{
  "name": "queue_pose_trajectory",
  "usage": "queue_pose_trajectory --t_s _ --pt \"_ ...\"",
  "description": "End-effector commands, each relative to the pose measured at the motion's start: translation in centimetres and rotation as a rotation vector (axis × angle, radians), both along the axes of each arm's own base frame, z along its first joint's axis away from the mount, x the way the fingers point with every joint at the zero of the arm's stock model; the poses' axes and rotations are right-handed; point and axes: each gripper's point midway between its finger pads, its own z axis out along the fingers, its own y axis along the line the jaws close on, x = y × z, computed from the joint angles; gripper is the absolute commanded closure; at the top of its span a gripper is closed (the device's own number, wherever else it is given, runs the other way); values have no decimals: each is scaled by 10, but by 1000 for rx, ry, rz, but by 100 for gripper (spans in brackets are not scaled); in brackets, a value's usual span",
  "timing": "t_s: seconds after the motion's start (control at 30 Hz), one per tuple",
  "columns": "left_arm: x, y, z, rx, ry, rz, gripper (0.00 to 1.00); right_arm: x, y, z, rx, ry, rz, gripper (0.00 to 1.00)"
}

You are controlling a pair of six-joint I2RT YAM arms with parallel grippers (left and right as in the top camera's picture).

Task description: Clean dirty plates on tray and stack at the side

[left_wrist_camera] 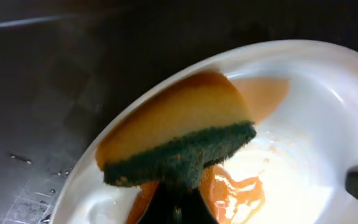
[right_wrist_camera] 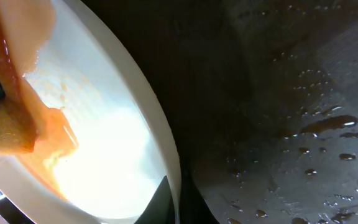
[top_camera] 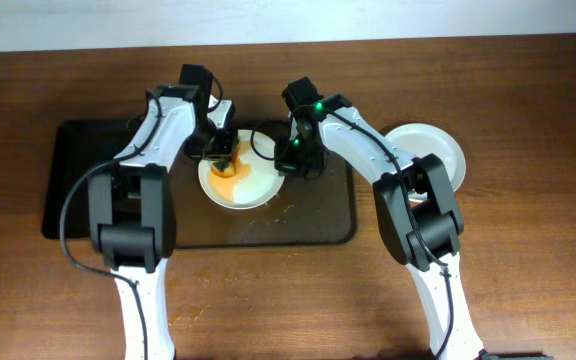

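Got sponge pinched in left gripper, parked on left half of the plate. Got right gripper clamped on the opposite rim, so probably scrub rightward.

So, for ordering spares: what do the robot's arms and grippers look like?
The left arm and right arm have white rounded shells joined by bulky black joints, each trailed by a thin black cable. The left gripper and right gripper are black. A small green light glows near the right wrist.
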Motion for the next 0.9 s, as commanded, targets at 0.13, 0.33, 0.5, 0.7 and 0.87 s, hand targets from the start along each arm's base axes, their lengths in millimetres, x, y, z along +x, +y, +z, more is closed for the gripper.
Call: queue_pose_trajectory --t_s 0.13,0.33,0.5,0.7,0.87 --pt "27 9 52 -134 19 39 99 -11 12 -14 5 37 24 96" --pt "37 49 87 -140 -13 121 100 -15 10 -14 -2 53 24 96" --pt "33 53 83 -137 5 129 100 -13 9 5 31 20 65 96" --pt "29 52 75 -118 28 123 99 -3 -42 71 -217 -168 33 96" --pt "30 52 74 -118 25 123 99 -3 -79 123 -452 -334 0 96"
